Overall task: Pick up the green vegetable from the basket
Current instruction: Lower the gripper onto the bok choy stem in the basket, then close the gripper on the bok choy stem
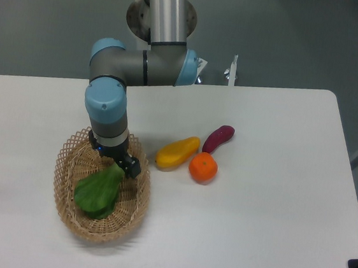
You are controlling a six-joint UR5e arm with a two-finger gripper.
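Green vegetable (98, 193) lies in the basket (67, 219), leaves toward the near-left, narrow stem end pointing up-right. Gripper (123, 164) sits right at that stem end, inside the basket's far rim, open or closed on it; cannot tell which, fingers too dark. Right of the basket on the white table (274, 201): yellow fruit (177, 152), orange (203, 167), purple piece (219, 138), clustered close together.

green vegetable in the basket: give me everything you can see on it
The green vegetable looks like a toy bok choy: broad, glossy dark-green leaves narrowing to a paler stem end that points up and right. It lies inside the basket, leaves toward the front-left wall. The gripper sits right at its stem end, but the fingers hide the contact, so whether it is closed on it cannot be told. Whether the vegetable is lifted off the basket floor cannot be told either.
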